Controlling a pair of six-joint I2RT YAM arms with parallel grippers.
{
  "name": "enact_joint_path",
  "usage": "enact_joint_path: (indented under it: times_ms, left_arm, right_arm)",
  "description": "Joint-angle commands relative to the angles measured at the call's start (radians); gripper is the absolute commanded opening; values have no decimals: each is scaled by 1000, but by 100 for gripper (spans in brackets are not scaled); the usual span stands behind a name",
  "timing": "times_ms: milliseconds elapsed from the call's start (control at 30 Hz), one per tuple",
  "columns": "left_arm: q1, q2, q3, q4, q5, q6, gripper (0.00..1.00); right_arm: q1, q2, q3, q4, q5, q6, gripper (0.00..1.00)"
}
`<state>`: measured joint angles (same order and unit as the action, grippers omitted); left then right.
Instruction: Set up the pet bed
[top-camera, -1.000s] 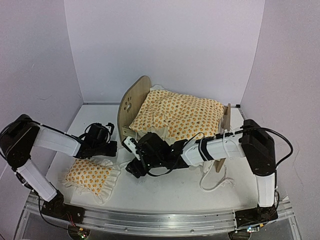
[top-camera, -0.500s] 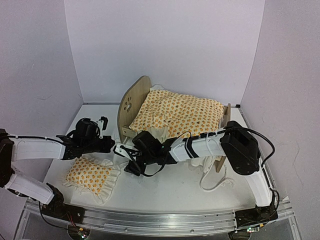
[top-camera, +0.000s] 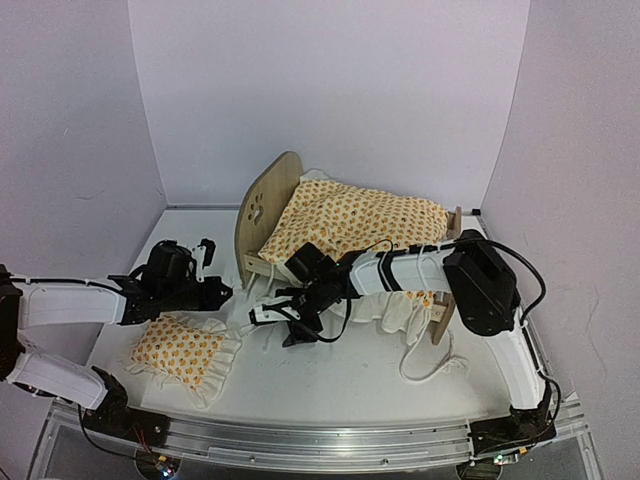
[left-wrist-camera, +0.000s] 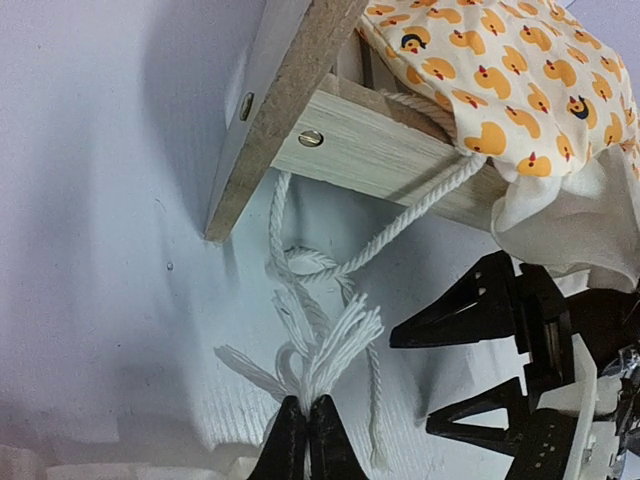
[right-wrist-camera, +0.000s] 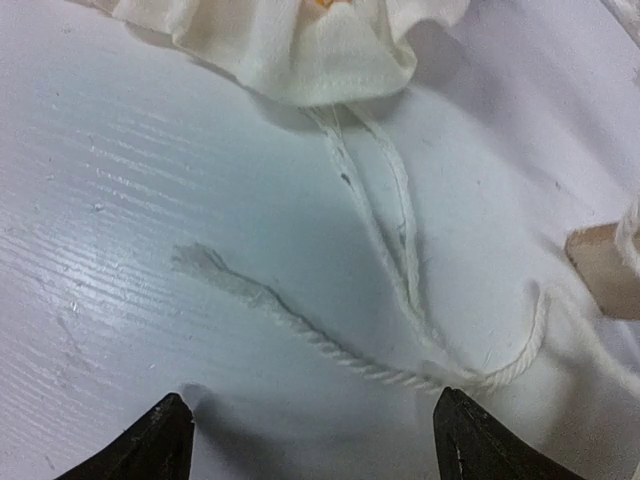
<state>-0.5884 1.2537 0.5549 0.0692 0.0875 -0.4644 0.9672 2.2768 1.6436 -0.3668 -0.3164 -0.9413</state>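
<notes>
The pet bed (top-camera: 268, 205) stands at the middle of the table, its plywood headboard (left-wrist-camera: 290, 90) and side rail (left-wrist-camera: 390, 150) close in the left wrist view. An orange duck-print blanket (top-camera: 355, 225) covers it. A white rope (left-wrist-camera: 330, 340) hangs from the rail, knotted, onto the table. My left gripper (left-wrist-camera: 308, 425) is shut on the rope's frayed end, by the bed's near left corner (top-camera: 222, 292). My right gripper (top-camera: 275, 328) stands open just right of it, over another frayed rope end (right-wrist-camera: 205, 262), touching nothing (right-wrist-camera: 315, 440).
A small ruffled duck-print pillow (top-camera: 180, 350) lies at the front left, under the left arm. The blanket's white ruffle (right-wrist-camera: 300, 50) hangs over the bed's side. More white rope (top-camera: 435, 365) loops on the table by the footboard leg (right-wrist-camera: 605, 270).
The left arm has risen a little, gripper still shut. The right gripper has pulled back toward the bed, turned, and its jaws have widened.
</notes>
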Motion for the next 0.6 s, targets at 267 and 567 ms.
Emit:
enact_joint_path:
  times_ms: [267,567]
  left_arm:
    - [-2,-106,-69,40,-10,-83,0]
    - [-2,-126,-67,33,-3,-92,0]
  right_arm:
    - [-9,184,264,-112,-142,-92,77]
    - [-13,304,403,-176,-148,96,59]
